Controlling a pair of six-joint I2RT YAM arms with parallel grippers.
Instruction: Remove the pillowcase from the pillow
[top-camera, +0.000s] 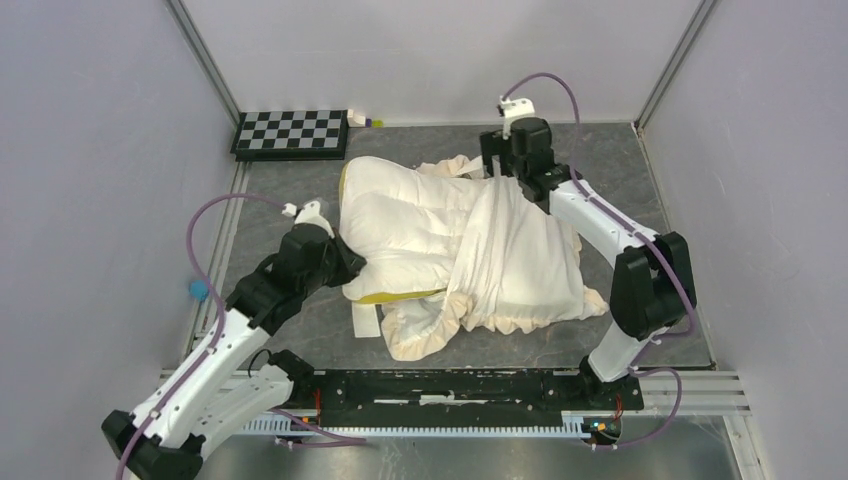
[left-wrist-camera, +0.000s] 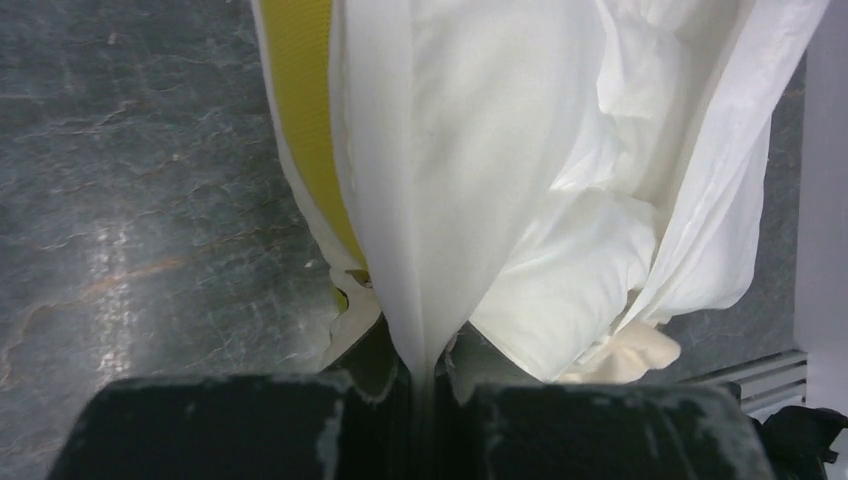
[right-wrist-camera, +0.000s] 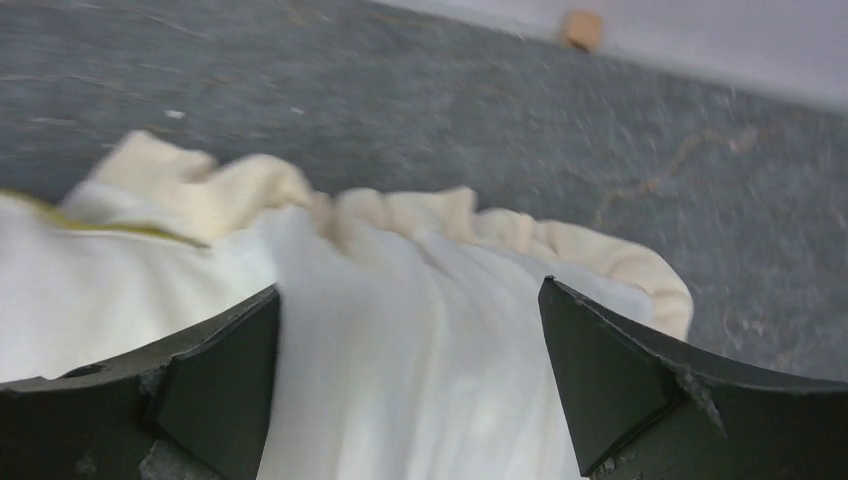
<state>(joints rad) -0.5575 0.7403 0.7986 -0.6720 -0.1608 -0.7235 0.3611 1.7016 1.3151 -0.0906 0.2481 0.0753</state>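
The pillow (top-camera: 400, 225), plump and cream with stitched channels and a yellow edge, lies mid-table with its left half bare. The pillowcase (top-camera: 525, 255), cream side up, covers its right half; ruffled frill shows at the near edge and at the far edge. My left gripper (top-camera: 350, 262) is at the pillow's near-left corner, shut on a fold of the pillow's white cloth (left-wrist-camera: 425, 330) beside the yellow band (left-wrist-camera: 300, 110). My right gripper (top-camera: 497, 165) hangs over the pillowcase's far edge. It (right-wrist-camera: 410, 290) is open, its fingers either side of the white cloth (right-wrist-camera: 400, 380), frill just beyond.
A black-and-white checkerboard (top-camera: 290, 132) lies at the back left with a small object (top-camera: 360, 120) beside it. A white tag hangs from the pillow's edge by the near frill. Walls close in on three sides; a rail (top-camera: 450, 385) runs along the front.
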